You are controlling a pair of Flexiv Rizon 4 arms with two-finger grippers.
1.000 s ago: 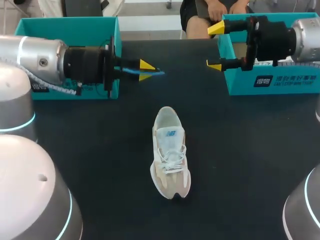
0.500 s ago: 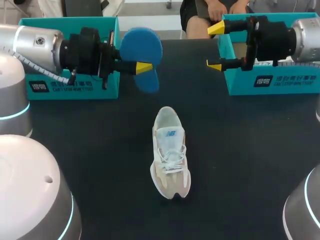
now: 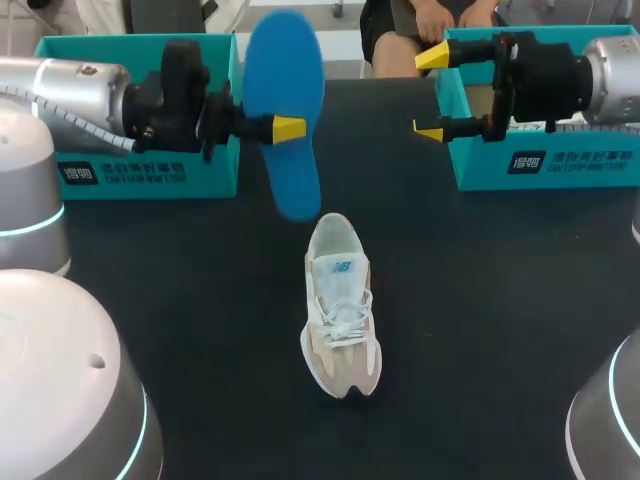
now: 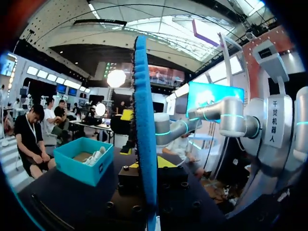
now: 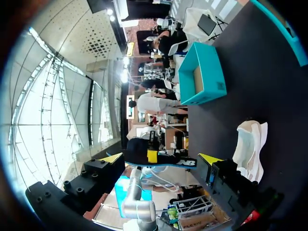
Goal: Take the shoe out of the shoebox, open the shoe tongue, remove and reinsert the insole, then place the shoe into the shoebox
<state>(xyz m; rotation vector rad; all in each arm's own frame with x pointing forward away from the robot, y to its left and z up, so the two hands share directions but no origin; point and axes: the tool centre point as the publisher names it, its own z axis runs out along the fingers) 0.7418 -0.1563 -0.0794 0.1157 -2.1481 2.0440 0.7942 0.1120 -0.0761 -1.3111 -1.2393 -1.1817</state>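
- Pinching the blue insole (image 3: 283, 70), held it in the left gripper (image 3: 290, 128) above the table (image 3: 500, 300), near the white shoe (image 3: 340, 310)'s heel.
- Held the right gripper (image 3: 432, 92) spread beside the right shoebox (image 3: 545, 165).

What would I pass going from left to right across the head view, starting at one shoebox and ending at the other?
left shoebox → blue insole → shoe → right gripper → right shoebox
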